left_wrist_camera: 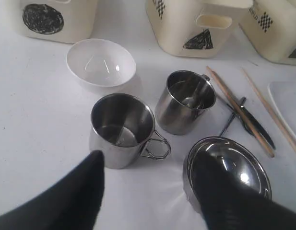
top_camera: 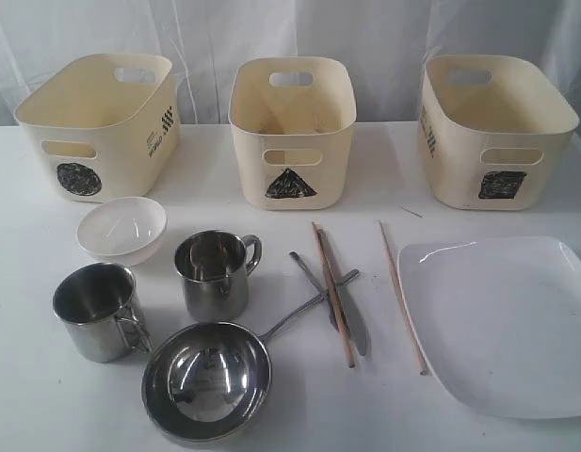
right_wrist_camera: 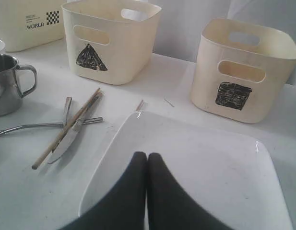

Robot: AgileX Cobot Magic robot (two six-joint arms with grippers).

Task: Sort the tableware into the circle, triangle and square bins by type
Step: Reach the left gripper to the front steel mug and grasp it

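Tableware lies unsorted on the white table in front of three cream bins along the far edge: the circle bin at left, the triangle bin in the centre, the square bin at right. No tableware shows inside any of them, though their floors are only partly visible. The left fingers are partly open, holding nothing, above the nearer steel mug and the steel bowl. The right fingers are pressed together, gripping nothing, off the near right side of the large white plate. Both that mug and the second mug just beyond it look rigid, light and slick, best taken across the rim wall or by the handle. The small white bowl, near the circle bin, is likely breakable and suits a pinch on its rim. The plate appears heavy, glossy and flat to the table, so only an edge offers purchase. Steel cutlery and one chopstick lie crossed at centre, with another just beside the plate; all are thin, low and liable to slip or roll. Mugs and bowls appear empty.
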